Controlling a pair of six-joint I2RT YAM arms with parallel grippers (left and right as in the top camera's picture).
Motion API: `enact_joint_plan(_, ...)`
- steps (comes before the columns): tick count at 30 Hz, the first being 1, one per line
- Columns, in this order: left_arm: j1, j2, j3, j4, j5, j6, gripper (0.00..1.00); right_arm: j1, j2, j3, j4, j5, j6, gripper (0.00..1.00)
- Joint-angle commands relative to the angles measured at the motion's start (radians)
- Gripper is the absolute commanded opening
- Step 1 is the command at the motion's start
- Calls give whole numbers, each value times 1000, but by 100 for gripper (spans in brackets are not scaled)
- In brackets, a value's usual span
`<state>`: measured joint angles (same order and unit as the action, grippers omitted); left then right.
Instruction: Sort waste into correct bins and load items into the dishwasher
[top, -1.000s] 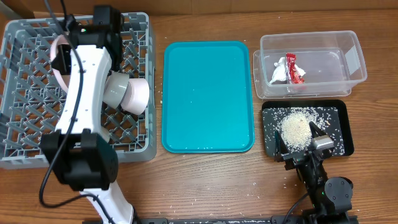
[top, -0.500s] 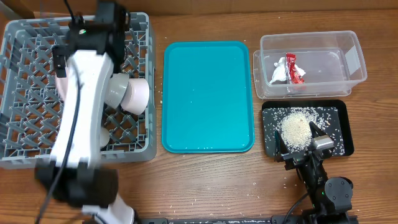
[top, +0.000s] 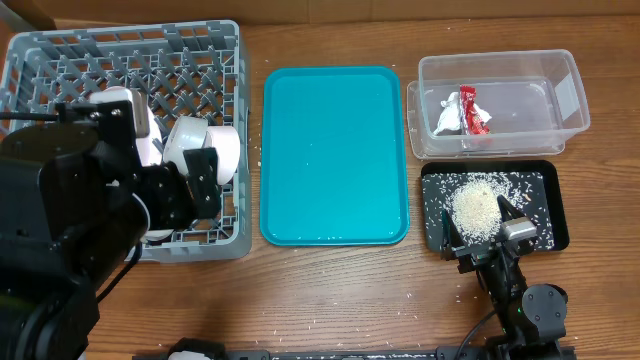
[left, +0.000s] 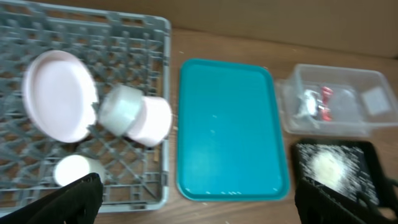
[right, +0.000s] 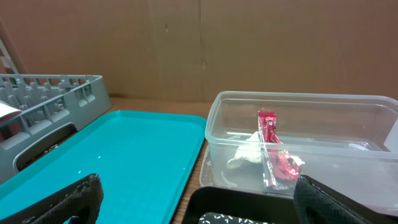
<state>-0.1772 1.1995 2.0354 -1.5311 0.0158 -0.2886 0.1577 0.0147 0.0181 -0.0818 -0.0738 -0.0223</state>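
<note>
Overhead, we see the crumpled red-and-silver wrapper (top: 472, 108) inside the clear rounded tub (top: 575, 100), the smooth pink plate (left: 56, 93) in the grey lattice rack (top: 60, 60); our left pincer (left: 199, 199) and right pincer (right: 196, 190) gape apart.

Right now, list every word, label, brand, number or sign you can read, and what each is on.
No text is readable in any view.
Crumpled red and silver-white wrapper: print, if any, too small to read.
Pale rectangular patch on the clear plastic tub: blurred, nothing legible.
</note>
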Motion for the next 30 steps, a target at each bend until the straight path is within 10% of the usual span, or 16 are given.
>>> enact_joint_plan(1, -8, -20, -9, -8, 108, -10, 100, 1, -10, -10, 5, 6, -1, 100)
enact_joint_plan(7, -24, -43, -25, -74, -6, 2, 100, 1, -10, -10, 5, 5, -1, 100)
enact_joint_plan(14, -18, -233, -361, 445, -17, 240, 100, 1, -10, -10, 5, 5, -1, 100)
enact_joint_plan(30, 67, -1008, -1509, 1218, 94, 255, 100, 1, -10, -10, 5, 6, -1, 99)
